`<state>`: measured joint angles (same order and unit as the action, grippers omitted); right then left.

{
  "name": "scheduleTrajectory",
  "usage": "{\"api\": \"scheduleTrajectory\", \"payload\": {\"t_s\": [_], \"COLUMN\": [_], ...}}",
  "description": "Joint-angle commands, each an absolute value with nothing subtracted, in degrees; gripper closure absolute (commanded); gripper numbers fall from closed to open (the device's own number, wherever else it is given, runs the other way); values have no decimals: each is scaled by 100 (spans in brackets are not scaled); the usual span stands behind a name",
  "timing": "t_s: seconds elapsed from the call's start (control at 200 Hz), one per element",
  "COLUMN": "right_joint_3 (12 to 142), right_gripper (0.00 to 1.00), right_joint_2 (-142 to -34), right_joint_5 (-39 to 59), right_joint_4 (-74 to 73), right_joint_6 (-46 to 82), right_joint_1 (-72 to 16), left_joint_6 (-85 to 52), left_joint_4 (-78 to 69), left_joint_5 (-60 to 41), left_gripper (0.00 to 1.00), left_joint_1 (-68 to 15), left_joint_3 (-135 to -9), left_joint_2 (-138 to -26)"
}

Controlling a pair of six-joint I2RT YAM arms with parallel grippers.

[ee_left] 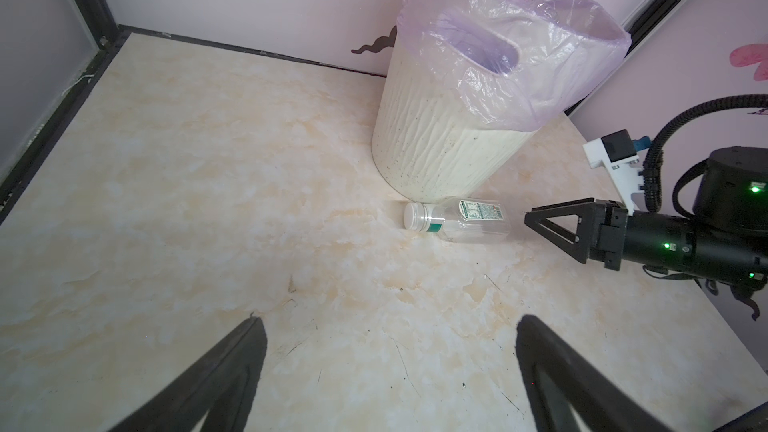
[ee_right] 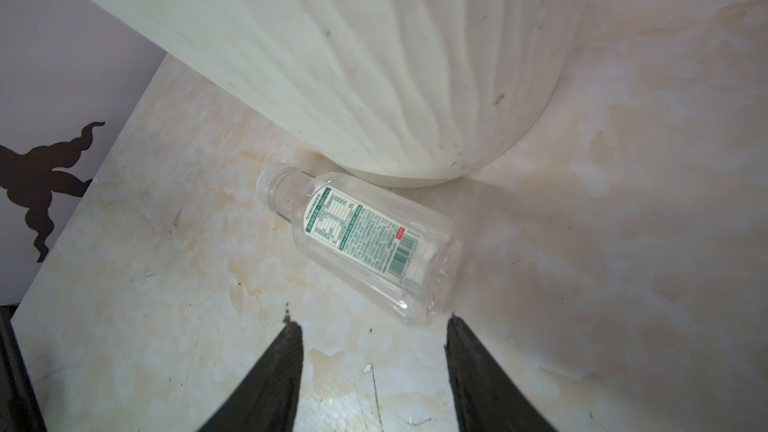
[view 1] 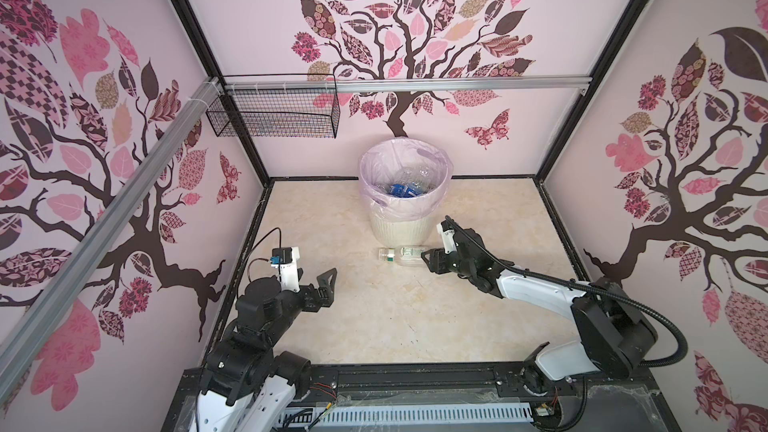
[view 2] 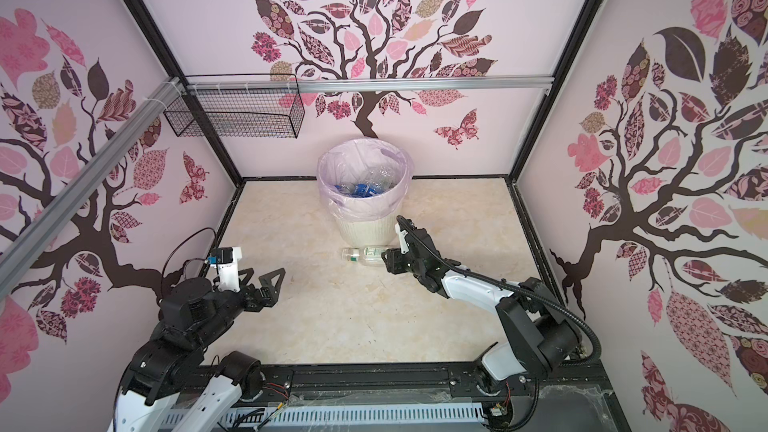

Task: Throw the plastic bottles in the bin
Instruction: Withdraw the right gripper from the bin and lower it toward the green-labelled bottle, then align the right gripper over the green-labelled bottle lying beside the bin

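My right gripper sits low over the tabletop, jaws partly apart with nothing between them. Just ahead lies the one plastic bottle outside the bin, on its side. Its base end is toward me and its white cap points away, so its long axis runs nearly along my reach, a little skewed. The base lies just beyond one jaw's tip, not between the jaws. The bottle rests at the foot of the bin, which holds other bottles. My left gripper, wide open, is well apart; the right is nearer.
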<state>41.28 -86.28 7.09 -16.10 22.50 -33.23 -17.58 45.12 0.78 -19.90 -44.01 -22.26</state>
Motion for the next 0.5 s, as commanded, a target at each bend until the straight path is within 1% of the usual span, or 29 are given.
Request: {"api": "scheduleTrajectory", "payload": {"t_s": [0.0,0.265,0.495], "right_joint_3": [4409,4559,4158], "right_gripper": [45,48,51], "right_joint_2": [-9027,-9852,-9732], "right_joint_5": [592,898,1278], "right_joint_4": [-2372,-2924,-3002], "right_joint_6": [2440,2479,2400], "right_joint_1": [-3238,-3199,-3199], "left_joint_6": [-1758,-1749,-1749], "left_joint_4": [4425,4423,4412], "left_joint_5": [35,19,0], "left_gripper": [3,3,3], "left_joint_1": [-2013,-2013,-2017], "left_joint_3": [-4263,-4263,-4264], "left_joint_2": [-2162,-2164,-2195]}}
